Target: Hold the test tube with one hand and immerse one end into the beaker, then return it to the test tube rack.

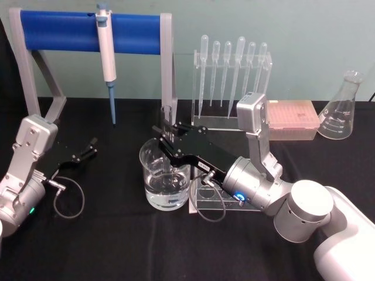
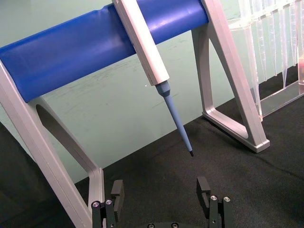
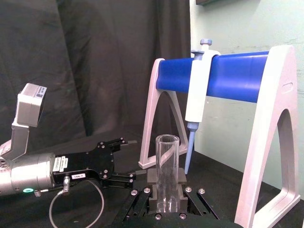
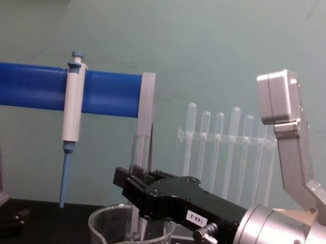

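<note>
- Right arm comes in from the near right, low across the black worktop (image 1: 117,246), wrist over a clear acrylic rack (image 1: 205,206).
- Right claw (image 1: 167,137) sits above the beaker (image 1: 153,175) and pinches the test tube (image 3: 167,161) between its two pads, about mid-length.
- Tube is upright, open rim on top and clear of the claw, lower end down inside the beaker.
- Beaker holds clear water (image 1: 167,190) in its lower part. Tube end reaches about the water line; can't tell how deep it goes.
- Beaker stands on the worktop just left of the acrylic rack, near centre.
- Left claw (image 1: 90,148) is low over the worktop on the left, well apart from the beaker, fingers (image 2: 116,190) spread, nothing between them.
- Behind it: grey-legged stand with a blue bar (image 1: 58,29), a white pipettor (image 1: 108,52) hanging from the bar, blue tip down and off the worktop.
- Back centre: clear holder with six plastic pipettes (image 1: 231,82), bulbs up.
- Just right of that, a pink tip box (image 1: 291,120), low and flat.
- Far right: conical glass flask (image 1: 341,111), upright, apart from the rest.
</note>
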Action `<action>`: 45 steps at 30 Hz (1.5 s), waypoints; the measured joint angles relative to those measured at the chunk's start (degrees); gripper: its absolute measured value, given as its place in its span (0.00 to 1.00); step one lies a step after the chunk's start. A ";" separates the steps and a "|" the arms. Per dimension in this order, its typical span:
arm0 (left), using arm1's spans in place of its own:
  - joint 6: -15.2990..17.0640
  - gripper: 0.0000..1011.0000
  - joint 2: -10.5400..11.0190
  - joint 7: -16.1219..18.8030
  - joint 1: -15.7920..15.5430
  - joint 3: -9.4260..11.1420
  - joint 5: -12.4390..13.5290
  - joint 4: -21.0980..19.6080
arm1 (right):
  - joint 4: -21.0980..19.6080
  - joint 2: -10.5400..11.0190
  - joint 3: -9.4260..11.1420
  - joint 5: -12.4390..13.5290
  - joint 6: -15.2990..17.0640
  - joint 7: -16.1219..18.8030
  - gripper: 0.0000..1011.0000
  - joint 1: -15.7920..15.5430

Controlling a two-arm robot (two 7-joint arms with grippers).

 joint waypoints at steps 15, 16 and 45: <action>0.00 0.99 0.00 0.00 0.00 0.00 0.00 0.00 | 0.00 0.00 0.00 0.00 0.00 0.00 0.22 0.00; 0.00 0.99 0.00 0.00 0.00 0.00 0.00 0.00 | 0.00 0.00 0.00 0.00 0.00 0.00 0.22 0.00; 0.00 0.99 0.00 0.00 0.00 0.00 0.00 0.00 | 0.00 0.00 0.00 0.00 0.00 0.00 0.22 0.00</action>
